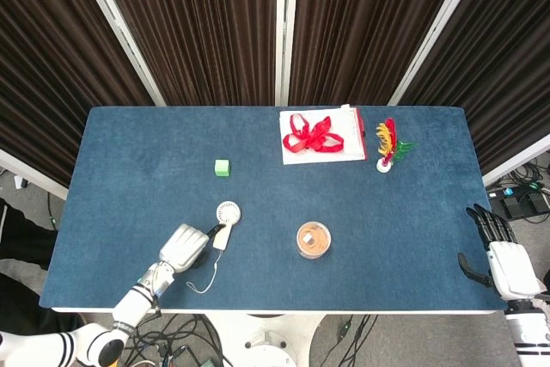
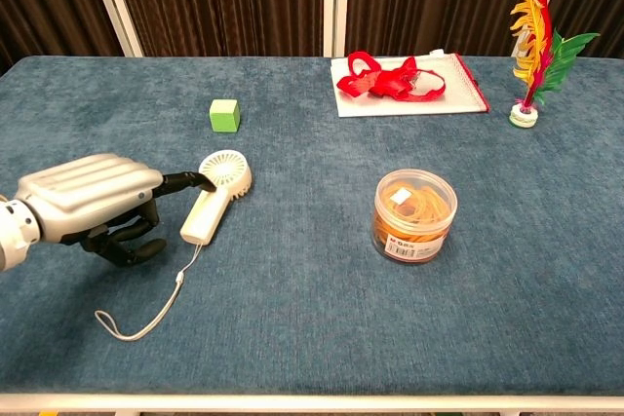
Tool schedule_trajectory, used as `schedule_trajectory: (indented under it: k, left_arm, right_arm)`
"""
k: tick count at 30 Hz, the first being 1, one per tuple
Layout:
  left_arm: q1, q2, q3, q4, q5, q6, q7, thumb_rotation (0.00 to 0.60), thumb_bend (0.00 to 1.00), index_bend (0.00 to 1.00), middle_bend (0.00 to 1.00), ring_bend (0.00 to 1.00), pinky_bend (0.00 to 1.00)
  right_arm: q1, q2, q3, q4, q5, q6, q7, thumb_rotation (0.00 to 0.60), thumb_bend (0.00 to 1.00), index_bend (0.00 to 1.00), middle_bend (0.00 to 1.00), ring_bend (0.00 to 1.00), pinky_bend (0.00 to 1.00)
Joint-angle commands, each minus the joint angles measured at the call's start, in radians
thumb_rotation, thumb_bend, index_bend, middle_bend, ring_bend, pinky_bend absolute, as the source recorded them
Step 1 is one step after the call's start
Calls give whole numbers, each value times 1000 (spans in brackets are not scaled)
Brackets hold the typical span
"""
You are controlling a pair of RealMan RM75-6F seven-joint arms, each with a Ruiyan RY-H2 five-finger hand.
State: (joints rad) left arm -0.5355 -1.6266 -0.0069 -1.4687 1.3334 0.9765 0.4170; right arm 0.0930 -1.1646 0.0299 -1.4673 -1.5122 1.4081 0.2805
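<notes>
Near the table's front-left edge, left hand (image 2: 93, 197) half-curled, holding nothing, one fingertip (image 2: 205, 180) touching the handheld fan (image 2: 216, 195) lying flat; better to wrap the handle squarely, avoiding the wrist cord (image 2: 146, 309).

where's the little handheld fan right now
The handheld fan lies flat on the table's front left, in front of the green cube, with a fingertip of the left hand at its head.

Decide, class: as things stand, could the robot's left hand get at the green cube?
Probably yes. The left hand sits by the small fan, and only bare blue cloth lies between it and the green cube, so nothing blocks the way.
</notes>
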Motion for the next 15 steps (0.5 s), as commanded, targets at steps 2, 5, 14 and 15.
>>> schedule_trajectory:
  k: [2,5,14,15]
  left_arm:
    - [-2,-5,4,3,1,0,0,600,446,129,878,881,867]
    - [-1,-13,10,9,-2,-3,1,600,446,131,878,881,867]
    - [2,-35,21,39,-10,-9,-8,600,447,131,878,881,867]
    - [3,-34,21,39,-10,-7,-9,600,447,132,878,881,867]
  right_arm:
    - [0,-1,1,2,1,0,2,600,328,0,0,0,0]
    - [0,-1,0,3,0,0,3,600,328,0,0,0,0]
    - [0,-3,-1,8,2,-5,5,600,328,0,0,0,0]
    - [1,-3,-1,8,2,-5,5,600,328,0,0,0,0]
